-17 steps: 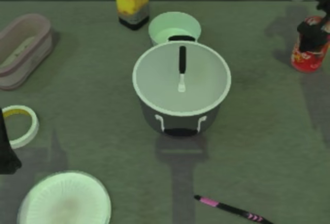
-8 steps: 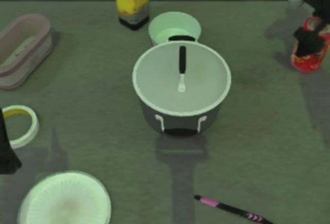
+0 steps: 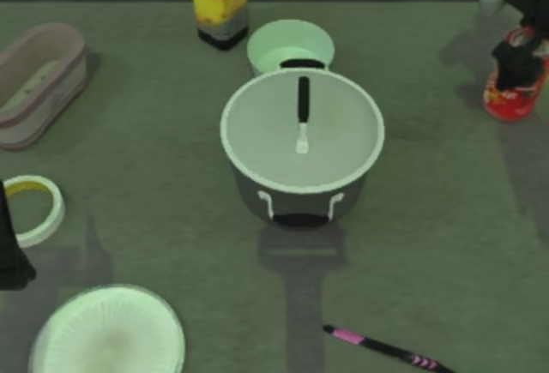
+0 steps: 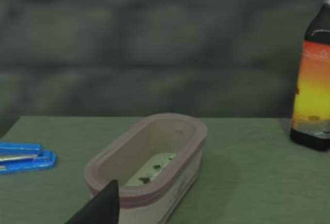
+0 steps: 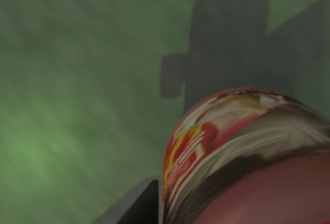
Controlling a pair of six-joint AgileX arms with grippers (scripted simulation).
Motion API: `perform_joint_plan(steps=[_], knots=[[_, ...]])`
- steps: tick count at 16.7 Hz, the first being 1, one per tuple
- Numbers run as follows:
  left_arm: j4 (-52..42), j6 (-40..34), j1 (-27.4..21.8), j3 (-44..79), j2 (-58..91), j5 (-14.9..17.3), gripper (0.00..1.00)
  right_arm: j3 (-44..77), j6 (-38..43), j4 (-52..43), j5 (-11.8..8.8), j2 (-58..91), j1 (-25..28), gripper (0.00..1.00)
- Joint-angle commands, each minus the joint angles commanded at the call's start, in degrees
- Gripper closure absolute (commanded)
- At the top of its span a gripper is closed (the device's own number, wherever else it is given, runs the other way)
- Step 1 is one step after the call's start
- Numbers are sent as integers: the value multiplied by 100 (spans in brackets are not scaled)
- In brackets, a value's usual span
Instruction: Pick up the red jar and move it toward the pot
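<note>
- The top view looks down on the tabletop [image 3: 446, 244] from above, taking in both claws at its side edges.
- The left wrist view sits low behind the left claw [image 4: 100, 208], facing level across the tabletop toward a grey wall; the oval tub [image 4: 149, 170] lies just ahead of the claw, and the orange-yellow bottle [image 4: 313, 95] beyond it also shows in the top view.
- The right wrist view presses very close to the red jar [image 5: 247, 157], which the top view shares under the right claw [image 3: 519, 60].
</note>
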Motion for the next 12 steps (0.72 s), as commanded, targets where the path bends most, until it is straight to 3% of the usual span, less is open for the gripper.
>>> perform_joint_plan(steps=[3, 12], knots=[[0, 0, 0, 0, 0, 0, 0, 0, 0, 0, 0, 0, 0, 98], [0, 0, 0, 0, 0, 0, 0, 1, 9, -3, -1, 1, -22, 100]])
